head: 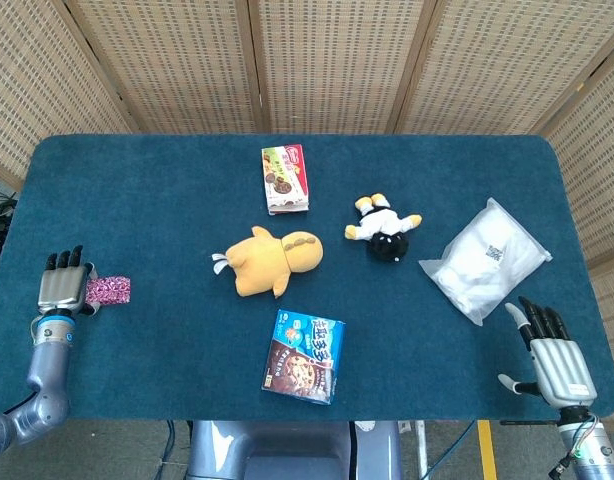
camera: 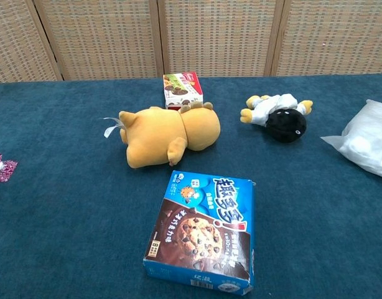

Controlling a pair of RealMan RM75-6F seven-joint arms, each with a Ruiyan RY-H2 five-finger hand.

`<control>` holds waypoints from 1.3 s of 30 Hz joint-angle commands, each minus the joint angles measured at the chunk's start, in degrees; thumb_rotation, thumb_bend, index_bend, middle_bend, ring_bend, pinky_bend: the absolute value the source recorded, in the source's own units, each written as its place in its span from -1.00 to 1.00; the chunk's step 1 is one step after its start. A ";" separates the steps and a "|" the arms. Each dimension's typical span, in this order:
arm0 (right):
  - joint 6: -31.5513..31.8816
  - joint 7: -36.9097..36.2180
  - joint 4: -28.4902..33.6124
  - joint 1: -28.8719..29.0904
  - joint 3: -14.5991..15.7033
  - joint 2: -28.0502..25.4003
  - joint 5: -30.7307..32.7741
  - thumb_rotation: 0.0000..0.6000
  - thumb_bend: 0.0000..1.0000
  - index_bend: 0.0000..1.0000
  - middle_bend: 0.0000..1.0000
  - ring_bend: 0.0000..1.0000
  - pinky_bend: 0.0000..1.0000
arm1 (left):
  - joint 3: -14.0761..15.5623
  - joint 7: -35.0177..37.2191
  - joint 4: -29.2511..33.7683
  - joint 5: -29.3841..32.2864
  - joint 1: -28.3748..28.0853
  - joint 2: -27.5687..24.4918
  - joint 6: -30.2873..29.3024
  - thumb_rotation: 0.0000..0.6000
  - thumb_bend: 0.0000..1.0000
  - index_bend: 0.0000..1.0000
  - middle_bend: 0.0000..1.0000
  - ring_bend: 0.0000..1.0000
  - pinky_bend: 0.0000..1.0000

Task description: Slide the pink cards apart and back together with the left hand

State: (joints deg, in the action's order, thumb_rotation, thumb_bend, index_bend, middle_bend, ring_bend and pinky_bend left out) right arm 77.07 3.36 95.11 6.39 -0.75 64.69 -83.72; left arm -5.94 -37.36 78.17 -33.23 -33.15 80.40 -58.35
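The pink patterned cards (head: 109,290) lie flat on the blue cloth near the table's left edge; the chest view shows only their end (camera: 1,168) at its left border. My left hand (head: 65,286) rests back-up just left of them. Its fingers stretch away from me and its thumb side touches the cards' left end. It grips nothing that I can see. The chest view shows only a fingertip of this hand. My right hand (head: 553,356) sits at the front right corner with its fingers spread and nothing in it.
A yellow plush toy (head: 268,259) lies mid-table, with a blue cookie box (head: 304,356) in front of it. A snack box (head: 285,179) is at the back, with a black-and-white plush (head: 385,231) beside it. A white plastic bag (head: 486,259) lies at the right.
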 commanded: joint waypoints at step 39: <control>-0.04 -0.09 -0.02 0.03 -0.07 -0.05 0.15 1.00 -1.00 -1.00 -1.00 -1.00 -1.00 | -0.29 -1.29 -1.55 1.09 -0.64 1.95 0.00 1.00 -0.48 -0.38 -1.00 -1.00 -1.00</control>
State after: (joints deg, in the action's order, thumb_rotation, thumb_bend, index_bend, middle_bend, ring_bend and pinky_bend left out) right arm 77.03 3.27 95.09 6.42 -0.82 64.64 -83.56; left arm -6.25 -38.62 76.66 -32.14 -33.80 82.33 -58.33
